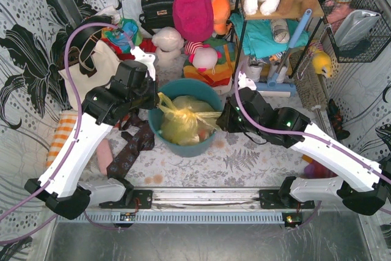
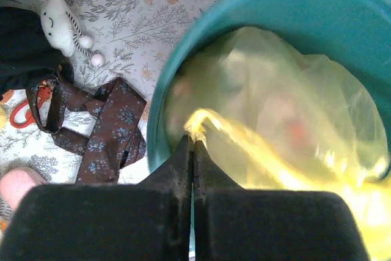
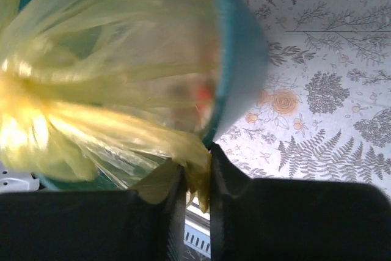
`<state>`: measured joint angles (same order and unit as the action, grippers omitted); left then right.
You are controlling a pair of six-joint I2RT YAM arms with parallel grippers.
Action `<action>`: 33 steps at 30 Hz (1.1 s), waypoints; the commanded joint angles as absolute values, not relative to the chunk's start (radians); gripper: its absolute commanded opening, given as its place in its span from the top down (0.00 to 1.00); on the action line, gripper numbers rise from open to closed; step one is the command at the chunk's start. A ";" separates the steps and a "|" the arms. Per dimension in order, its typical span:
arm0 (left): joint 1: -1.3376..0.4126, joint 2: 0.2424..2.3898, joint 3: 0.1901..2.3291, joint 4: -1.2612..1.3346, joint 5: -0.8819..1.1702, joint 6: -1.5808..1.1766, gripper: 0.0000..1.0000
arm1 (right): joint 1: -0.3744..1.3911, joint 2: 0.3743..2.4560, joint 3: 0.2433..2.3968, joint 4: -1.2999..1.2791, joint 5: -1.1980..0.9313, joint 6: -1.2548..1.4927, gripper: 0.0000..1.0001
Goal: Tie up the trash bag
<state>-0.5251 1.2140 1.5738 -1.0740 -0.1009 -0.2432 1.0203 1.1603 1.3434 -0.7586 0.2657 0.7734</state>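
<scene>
One trash bag (image 1: 182, 123) sits in one bin (image 1: 186, 148), left jaws and right jaws each clamped on a strand

I see the trash bag (image 1: 183, 123) sitting inside the teal bin (image 1: 183, 148). It is thin, translucent yellow-green plastic, crinkled and bulging over its contents. Its top is gathered into two twisted strands, one pulled toward the bin's left rim, the other stretched to the right rim.
</scene>
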 commanded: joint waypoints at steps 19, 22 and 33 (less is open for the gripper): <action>-0.520 1.174 1.596 -1.009 -0.182 -0.268 1.00 | 1.016 1.244 1.625 -0.859 0.350 0.627 1.00; -0.519 1.152 1.609 -1.027 -0.274 -0.267 1.00 | 1.015 1.296 1.694 -0.872 0.391 0.583 1.00; -0.520 1.071 1.532 -1.042 -0.538 -0.280 1.00 | 1.014 1.533 1.933 -0.999 0.556 0.453 1.00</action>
